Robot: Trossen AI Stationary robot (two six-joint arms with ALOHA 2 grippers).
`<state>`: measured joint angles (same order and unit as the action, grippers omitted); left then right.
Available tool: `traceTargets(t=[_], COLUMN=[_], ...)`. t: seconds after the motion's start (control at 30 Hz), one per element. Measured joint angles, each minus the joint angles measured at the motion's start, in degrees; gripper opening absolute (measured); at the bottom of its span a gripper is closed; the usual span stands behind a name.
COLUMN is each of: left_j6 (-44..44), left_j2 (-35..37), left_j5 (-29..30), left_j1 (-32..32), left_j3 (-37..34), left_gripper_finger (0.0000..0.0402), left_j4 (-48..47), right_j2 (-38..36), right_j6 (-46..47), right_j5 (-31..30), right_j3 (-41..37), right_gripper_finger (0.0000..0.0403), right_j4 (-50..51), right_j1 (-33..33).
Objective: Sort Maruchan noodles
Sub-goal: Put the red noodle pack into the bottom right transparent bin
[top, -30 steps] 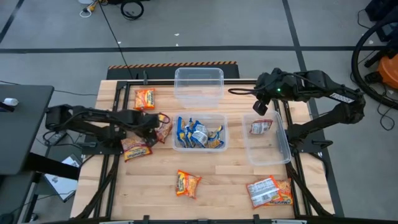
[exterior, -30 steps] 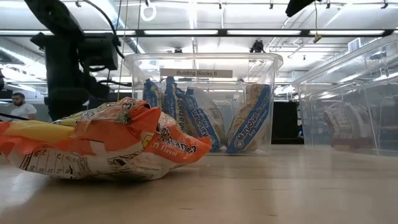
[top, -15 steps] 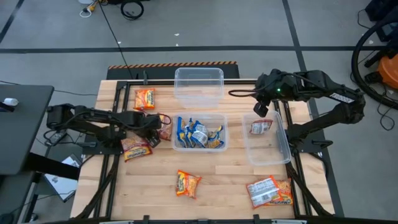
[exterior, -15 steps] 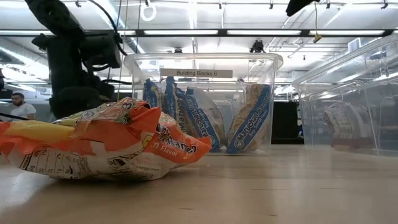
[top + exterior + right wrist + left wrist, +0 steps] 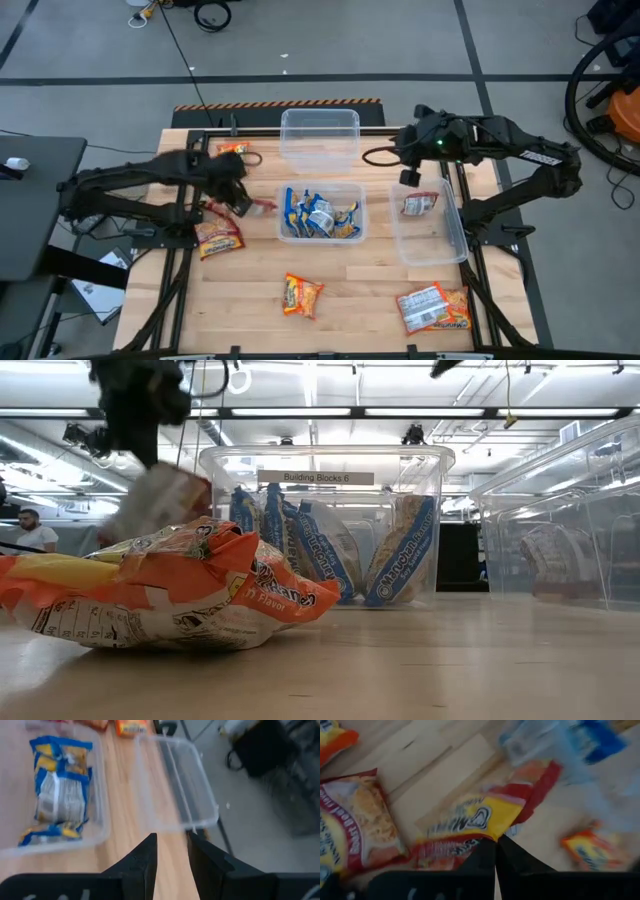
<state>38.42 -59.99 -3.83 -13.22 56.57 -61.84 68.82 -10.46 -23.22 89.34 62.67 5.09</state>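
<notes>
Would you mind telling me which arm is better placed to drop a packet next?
Left: the left gripper already holds a red-yellow crinkly noodle packet; the right gripper is open and holds nothing.

Both arms are dark, near black, built of slim tube-like links joined by chunkier rounded housings. The left arm [image 5: 130, 180] carries thin black cables that run loosely along its links. The right arm [image 5: 520, 150] has a small green light glowing on the housing near its wrist, a pale marking strip along its far link, and a black cable looping out beside the wrist. The left pincer [image 5: 496, 851] has two flat matte-black fingers that taper to narrow tips. The right pincer [image 5: 171, 851] has two broader black fingers [image 5: 145, 857] with angled edges, set on a black base bearing faint pale lettering.
</notes>
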Motion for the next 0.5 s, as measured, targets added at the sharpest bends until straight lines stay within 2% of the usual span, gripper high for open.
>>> traceTargets(t=[0.1, 0.23, 0.37, 0.5], left_j6=[0.14, 1.33, 1.17, -1.11], left_j2=[0.04, 0.01, 0.05, 0.04], left_j5=[-2.12, -2.50, -3.00, -3.16], left_j1=[-1.61, -3.24, -3.62, -3.60], left_j3=[7.13, 15.84, 23.54, 27.19], left_gripper_finger=[0.0002, 0.0002, 0.0001, 0.0001], left_j4=[-6.32, -9.54, -9.41, -7.13], right_j2=[1.99, 6.14, 11.90, 17.51], right_j6=[-3.11, -6.57, -4.96, -4.29], right_j5=[2.24, 10.96, 17.96, 22.91], right_j3=[0.01, 0.02, 0.02, 0.02], right_gripper_finger=[0.0114, 0.0128, 0.0167, 0.0221], right_j4=[-8.88, -23.45, -37.97, -47.84], right_j1=[-0.02, -0.16, -0.43, -0.72])
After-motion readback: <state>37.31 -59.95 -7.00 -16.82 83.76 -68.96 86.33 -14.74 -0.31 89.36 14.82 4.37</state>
